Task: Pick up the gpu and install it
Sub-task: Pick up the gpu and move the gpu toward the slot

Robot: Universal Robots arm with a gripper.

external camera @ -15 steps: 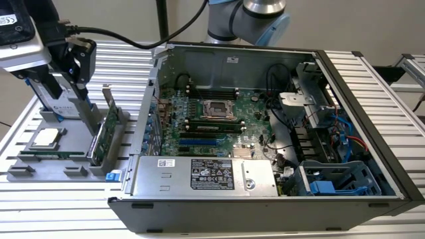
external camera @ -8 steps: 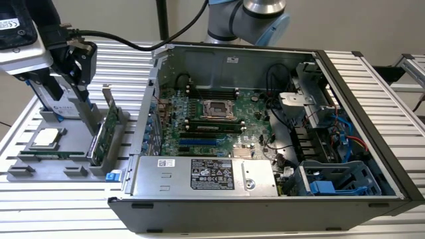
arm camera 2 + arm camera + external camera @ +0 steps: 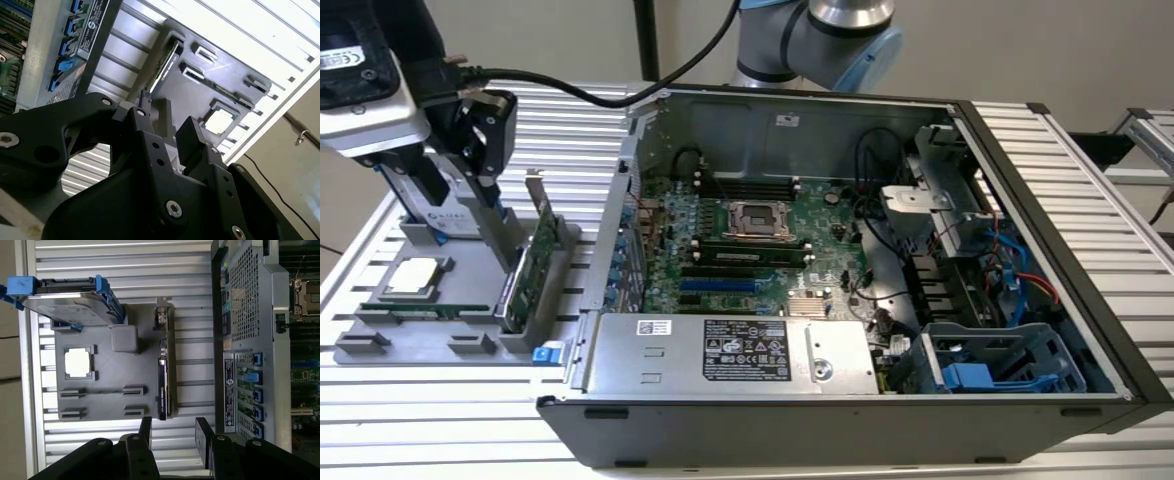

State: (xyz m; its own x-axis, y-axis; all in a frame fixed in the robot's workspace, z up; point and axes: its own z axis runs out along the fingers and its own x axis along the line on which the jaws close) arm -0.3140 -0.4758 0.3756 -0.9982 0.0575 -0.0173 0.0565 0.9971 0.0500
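First wrist view: your claw [image 3: 174,432] hangs wide open and empty, short of the gpu [image 3: 164,380]. The card stands on edge in the grey holder [image 3: 105,401] on the desk [image 3: 125,270]. You're at the pickup approach, I judge; gripping needs the fingers straddling its upper edge.

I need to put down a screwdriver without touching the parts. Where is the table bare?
The slatted table is bare in front of the gray holder, at the exterior view's lower left, and along the computer case on the exterior view's right. It is also bare in the narrow strip between holder and case, beside the upright gpu.
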